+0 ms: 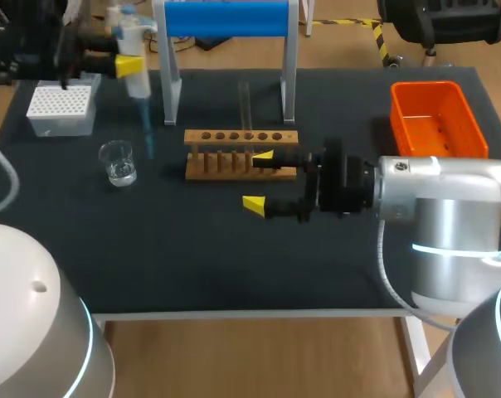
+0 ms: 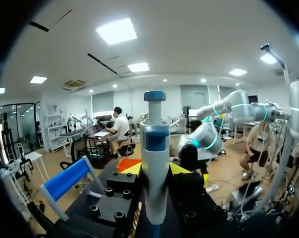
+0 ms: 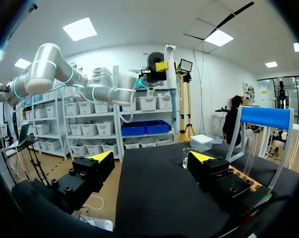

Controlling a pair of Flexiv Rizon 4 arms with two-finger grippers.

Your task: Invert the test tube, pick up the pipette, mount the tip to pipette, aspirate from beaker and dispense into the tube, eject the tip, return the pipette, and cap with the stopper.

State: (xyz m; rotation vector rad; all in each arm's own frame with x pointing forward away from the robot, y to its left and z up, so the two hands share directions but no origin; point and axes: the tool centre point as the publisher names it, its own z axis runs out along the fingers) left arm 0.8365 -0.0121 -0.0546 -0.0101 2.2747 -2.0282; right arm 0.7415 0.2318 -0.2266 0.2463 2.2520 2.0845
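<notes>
Above the table's far left, holds the pipette (image 1: 133, 48) upright in the left gripper (image 2: 156, 169), fingers pressed on its body from both sides, so that the blue tip (image 1: 148, 133) hangs straight down. Seems poised just beside the beaker (image 1: 118, 162) rather than inside it, though the height makes that hard to judge. Judged from the mounted tip and the liquid in the glass: the aspirating step. Near the wooden rack (image 1: 240, 153), rests the right gripper (image 1: 259, 179) with fingers spread wide, holding nothing, one yellow tip over the rack's near side. Probably placed to steady the test tube (image 1: 244, 99), upright at the rack's far side. Cannot make out a stopper.
</notes>
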